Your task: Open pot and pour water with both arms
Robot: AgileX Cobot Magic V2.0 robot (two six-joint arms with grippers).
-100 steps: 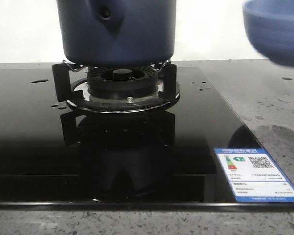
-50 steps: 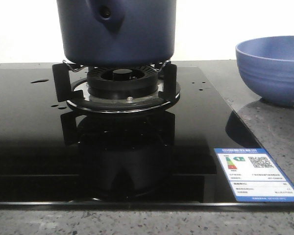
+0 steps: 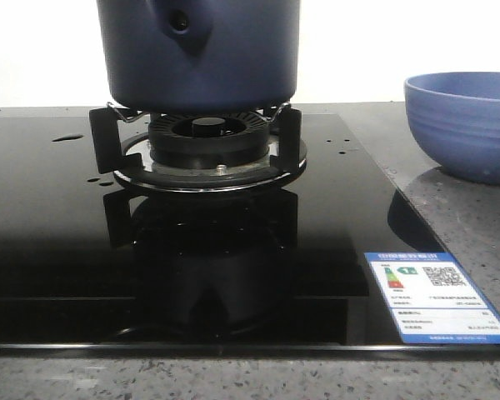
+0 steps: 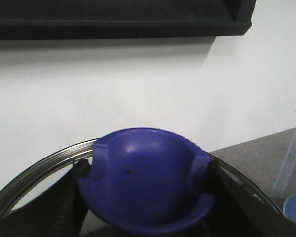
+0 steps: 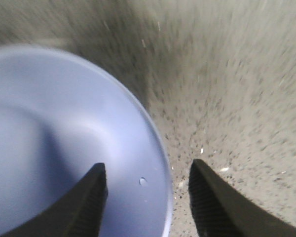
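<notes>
The dark navy pot [image 3: 200,50] stands on the gas burner [image 3: 208,146], its handle socket [image 3: 181,23] facing the camera. No gripper shows in the front view. In the left wrist view my left gripper [image 4: 145,195] is shut on the blue knob [image 4: 148,173] of a metal-rimmed lid [image 4: 34,168], held up in front of a white wall. My right gripper [image 5: 148,197] is open astride the rim of the lighter blue bowl [image 5: 54,138], one finger inside and one outside. A water drop [image 5: 142,181] lies inside the bowl. Small drops [image 3: 67,137] lie on the black hob.
The blue bowl [image 3: 467,125] sits on the speckled counter to the right of the black glass hob [image 3: 58,250]. An energy label [image 3: 433,296] is stuck at the hob's front right corner. A translucent object [image 4: 293,168] shows at the edge of the left wrist view.
The blue bowl came down from the upper right, where it was blurred, and now rests still on the counter at the right. The pot has not moved.
</notes>
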